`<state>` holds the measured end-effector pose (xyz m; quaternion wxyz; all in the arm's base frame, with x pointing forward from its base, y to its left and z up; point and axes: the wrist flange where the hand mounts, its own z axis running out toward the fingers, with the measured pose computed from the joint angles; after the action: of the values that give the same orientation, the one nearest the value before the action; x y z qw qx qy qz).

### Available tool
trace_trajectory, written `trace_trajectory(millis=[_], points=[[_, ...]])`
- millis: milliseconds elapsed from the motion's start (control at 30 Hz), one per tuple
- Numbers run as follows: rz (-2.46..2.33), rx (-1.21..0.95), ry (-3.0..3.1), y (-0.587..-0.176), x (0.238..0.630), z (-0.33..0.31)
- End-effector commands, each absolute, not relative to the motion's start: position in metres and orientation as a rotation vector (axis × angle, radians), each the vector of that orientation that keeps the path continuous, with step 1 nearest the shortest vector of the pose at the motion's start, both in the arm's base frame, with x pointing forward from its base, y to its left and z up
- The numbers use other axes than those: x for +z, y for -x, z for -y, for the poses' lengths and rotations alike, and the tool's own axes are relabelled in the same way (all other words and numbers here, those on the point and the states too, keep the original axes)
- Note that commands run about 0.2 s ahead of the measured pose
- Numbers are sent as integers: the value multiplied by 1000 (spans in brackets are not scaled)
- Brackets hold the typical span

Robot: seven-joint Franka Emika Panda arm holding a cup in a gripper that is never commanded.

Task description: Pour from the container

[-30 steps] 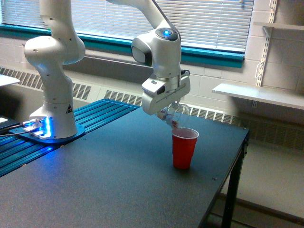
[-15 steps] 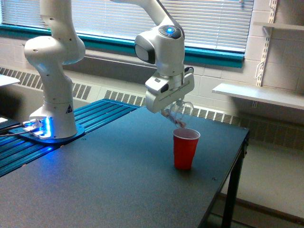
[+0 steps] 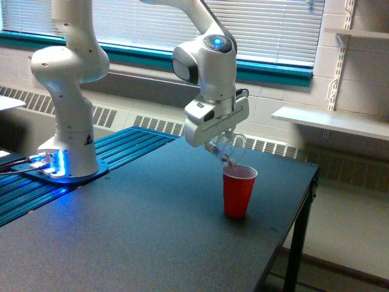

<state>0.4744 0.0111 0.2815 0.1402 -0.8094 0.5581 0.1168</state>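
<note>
Exterior view: gripper (image 3: 220, 143) clamped on clear cup (image 3: 227, 148), tipped above red cup (image 3: 238, 191) rim, on table (image 3: 121, 231). Best tilting slowly, keeping spout centred over opening, avoiding spill.

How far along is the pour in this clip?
Done: the gripper has the clear container tipped over the upright red cup on the table. In hand: the pour itself, with reddish bits showing at the container's lower lip just above the cup's rim. Left: emptying it; how much remains inside is too small to tell, and so is any falling stream.
</note>
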Motion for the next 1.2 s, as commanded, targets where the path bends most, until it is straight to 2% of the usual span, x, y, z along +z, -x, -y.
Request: trace_trajectory(millis=[33, 1200], points=[[-1650, 348, 2310, -478, 284, -5], [-1708, 400, 2209, -487, 290, 13]])
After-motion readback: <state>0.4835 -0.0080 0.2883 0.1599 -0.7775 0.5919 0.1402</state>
